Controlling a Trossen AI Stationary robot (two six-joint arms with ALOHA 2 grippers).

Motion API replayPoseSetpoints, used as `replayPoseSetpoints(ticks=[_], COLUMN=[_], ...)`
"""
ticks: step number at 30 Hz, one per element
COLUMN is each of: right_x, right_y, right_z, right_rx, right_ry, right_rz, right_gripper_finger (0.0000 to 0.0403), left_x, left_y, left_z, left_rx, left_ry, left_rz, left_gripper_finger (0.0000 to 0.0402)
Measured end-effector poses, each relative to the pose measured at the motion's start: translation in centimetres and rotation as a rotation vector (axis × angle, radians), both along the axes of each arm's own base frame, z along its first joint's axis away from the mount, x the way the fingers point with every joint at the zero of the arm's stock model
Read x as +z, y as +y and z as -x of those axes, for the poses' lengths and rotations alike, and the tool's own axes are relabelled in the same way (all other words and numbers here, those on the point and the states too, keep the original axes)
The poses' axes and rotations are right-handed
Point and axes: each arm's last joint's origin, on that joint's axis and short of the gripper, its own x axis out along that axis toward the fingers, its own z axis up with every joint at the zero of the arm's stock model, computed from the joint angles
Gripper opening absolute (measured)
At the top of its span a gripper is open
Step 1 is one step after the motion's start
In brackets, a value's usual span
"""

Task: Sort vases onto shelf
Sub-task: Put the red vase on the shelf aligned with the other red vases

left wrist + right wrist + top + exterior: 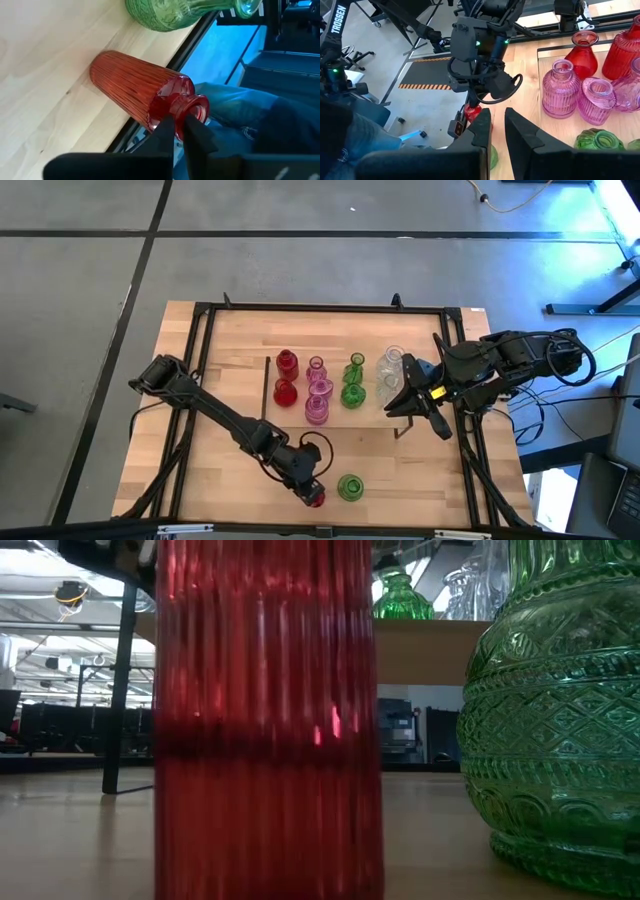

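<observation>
- High view, left side: left gripper low at the table's near edge, fingers pinched on the neck of a ribbed red vase standing upright on the tabletop.
- Just right of that gripper: a green vase, apart from it.
- Farther back, mid-table: shelf carrying red, pink, green and clear vases.
- Right side: right gripper beside the clear vases, fingers narrowly parted, holding nothing.

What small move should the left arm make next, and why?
Probably lift straight up a little. The left gripper has its fingers shut on the neck of the ribbed red glass vase, which stands near the table's front edge beside a round green glass vase, off the shelf.
</observation>
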Motion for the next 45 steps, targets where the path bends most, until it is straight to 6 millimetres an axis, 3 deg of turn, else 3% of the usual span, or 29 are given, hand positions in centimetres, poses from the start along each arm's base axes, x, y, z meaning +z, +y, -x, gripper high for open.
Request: replayPoseSetpoints(ticks=[4, 9, 13, 20, 24, 34, 39, 45], right_x=[0.0, 0.0, 0.0, 0.0, 0.0, 0.0, 0.1, 0.1], right_y=[0.0, 0.0, 0.0, 0.0, 0.0, 0.0, 0.0, 0.0], right_z=[0.0, 0.0, 0.0, 0.0, 0.0, 0.0, 0.0, 0.0], right_rx=[0.0, 0.001, 0.008, 0.004, 0.004, 0.008, 0.011, 0.012], right_ry=[0.0, 0.001, -0.006, -0.011, -0.012, -0.005, -0.014, -0.016], right_rz=[0.001, 0.002, 0.016, 0.023, 0.023, 0.012, 0.016, 0.016], right_gripper_finger=[0.004, 0.004, 0.004, 0.004, 0.004, 0.004, 0.004, 0.004], left_x=[0.6, 3.1, 6.7, 13.3, 15.6, 20.8, 22.0, 20.4], left_y=[-0.1, 0.6, 1.5, 3.2, 4.8, 9.0, 11.2, 12.4], left_z=[0.1, 1.2, 2.2, 2.8, 5.1, 13.0, 14.4, 14.2], left_rx=[-0.005, -0.017, -0.029, 0.019, 0.08, 0.261, 0.289, 0.235], left_ry=[0.008, 0.117, 0.187, 0.009, -0.024, -0.048, -0.103, -0.121], left_rz=[-0.007, -0.082, -0.128, -0.187, -0.226, -0.267, -0.235, -0.131], left_gripper_finger=[0.0007, 0.0004, 0.0004, 0.0004, 0.0004, 0.0004, 0.0004, 0.0004])
